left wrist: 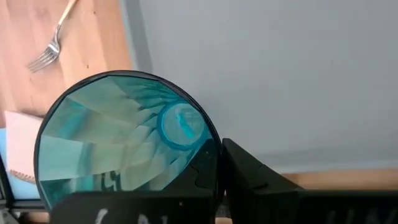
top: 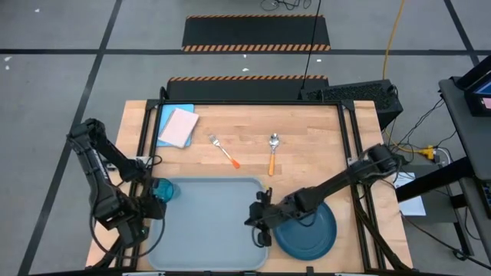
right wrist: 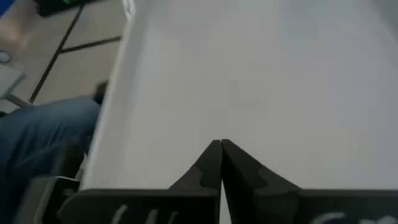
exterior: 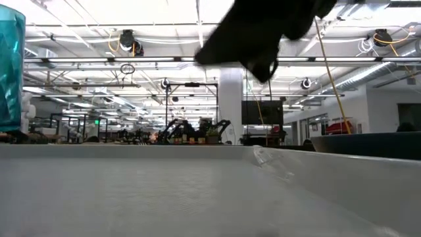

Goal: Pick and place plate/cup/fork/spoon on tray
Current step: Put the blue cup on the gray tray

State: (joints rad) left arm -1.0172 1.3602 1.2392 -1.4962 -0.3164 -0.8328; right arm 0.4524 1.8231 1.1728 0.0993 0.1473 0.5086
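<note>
Cup, small translucent teal tumbler point(left wrist: 124, 140), pinched by my left claw point(left wrist: 211, 171) over pale grey-blue tray's point(top: 207, 222) left rim, not yet set; teal plate point(top: 307, 226) beside tray under right claw point(right wrist: 221, 149), pressed together, empty; fork point(top: 225, 151), spoon point(top: 272, 152) untouched on table

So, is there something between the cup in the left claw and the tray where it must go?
Nothing visible. The left claw holds the cup at the tray's left edge, and the tray is bare beside it. The right claw is at the far edge.
</note>
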